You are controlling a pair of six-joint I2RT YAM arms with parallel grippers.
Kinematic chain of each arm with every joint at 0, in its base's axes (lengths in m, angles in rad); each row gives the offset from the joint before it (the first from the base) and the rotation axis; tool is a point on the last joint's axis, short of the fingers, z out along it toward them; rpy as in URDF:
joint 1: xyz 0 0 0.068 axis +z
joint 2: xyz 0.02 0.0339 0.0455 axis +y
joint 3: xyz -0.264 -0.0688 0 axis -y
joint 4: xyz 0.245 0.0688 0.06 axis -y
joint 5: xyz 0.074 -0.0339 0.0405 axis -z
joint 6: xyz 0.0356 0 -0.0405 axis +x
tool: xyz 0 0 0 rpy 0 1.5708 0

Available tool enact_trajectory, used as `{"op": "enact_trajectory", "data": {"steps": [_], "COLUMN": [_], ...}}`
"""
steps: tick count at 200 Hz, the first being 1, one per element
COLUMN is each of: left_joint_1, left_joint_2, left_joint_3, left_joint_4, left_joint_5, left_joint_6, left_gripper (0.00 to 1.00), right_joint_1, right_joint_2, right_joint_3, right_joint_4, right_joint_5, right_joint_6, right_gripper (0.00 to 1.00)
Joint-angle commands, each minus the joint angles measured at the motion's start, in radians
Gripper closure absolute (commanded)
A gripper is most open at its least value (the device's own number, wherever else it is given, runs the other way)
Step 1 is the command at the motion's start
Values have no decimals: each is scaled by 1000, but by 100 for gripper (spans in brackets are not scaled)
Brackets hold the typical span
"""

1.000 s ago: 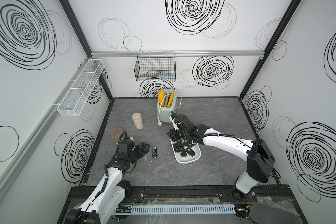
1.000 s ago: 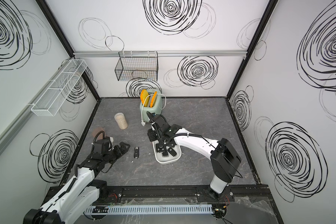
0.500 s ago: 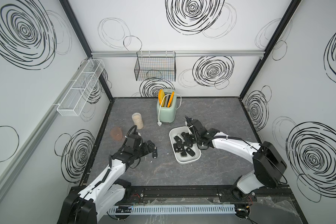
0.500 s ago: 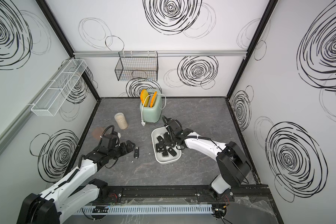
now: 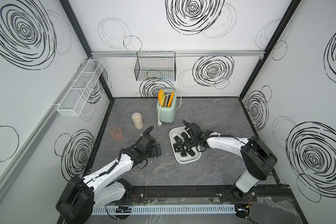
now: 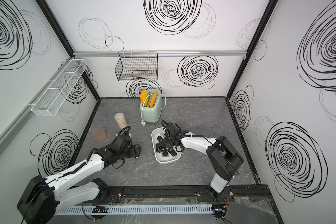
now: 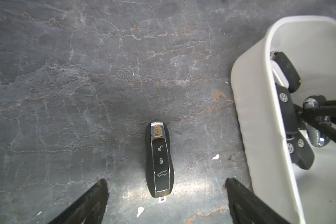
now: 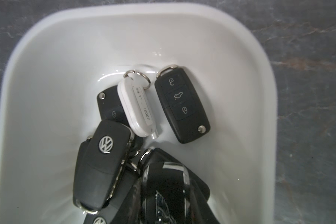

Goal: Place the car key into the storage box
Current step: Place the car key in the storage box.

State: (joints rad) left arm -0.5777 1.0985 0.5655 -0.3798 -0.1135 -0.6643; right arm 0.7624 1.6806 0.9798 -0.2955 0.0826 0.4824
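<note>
Looking down from the left wrist, we see the car key (image 7: 159, 161) lying flat on the grey table (image 7: 85, 77). It is just beside the storage box (image 7: 250, 116), on the side toward the table's left edge and clear of its wall. The left gripper (image 7: 166, 183) hangs over the key with its jaws wide apart, one on each side, neither touching it. The box sits near the table's middle, in front of the toaster (image 5: 166, 111), and holds several black key fobs (image 8: 181, 104) and a white tag (image 8: 136, 108). The right gripper (image 5: 189, 143) reaches into the box; we cannot tell how its jaws stand.
</note>
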Motion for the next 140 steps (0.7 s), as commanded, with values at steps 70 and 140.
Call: {"op": "enact_trajectory", "data": {"steps": [70,140], "left_joint_1": [-97,-114], "left_joint_2": [116,177], "left_joint_3": [40,51], "left_joint_4": [-4,21], "left_joint_5": [-132,-140], "left_joint_6": [15,33], "left_gripper": [1,8], "right_joint_1": [0,-3], "right_joint_2": [42,-74], "right_joint_3": [48,77], "right_joint_4": [16,36], "right_joint_5": [2,-26], "right_joint_6": [-2,11], "right_gripper": [59,44]}}
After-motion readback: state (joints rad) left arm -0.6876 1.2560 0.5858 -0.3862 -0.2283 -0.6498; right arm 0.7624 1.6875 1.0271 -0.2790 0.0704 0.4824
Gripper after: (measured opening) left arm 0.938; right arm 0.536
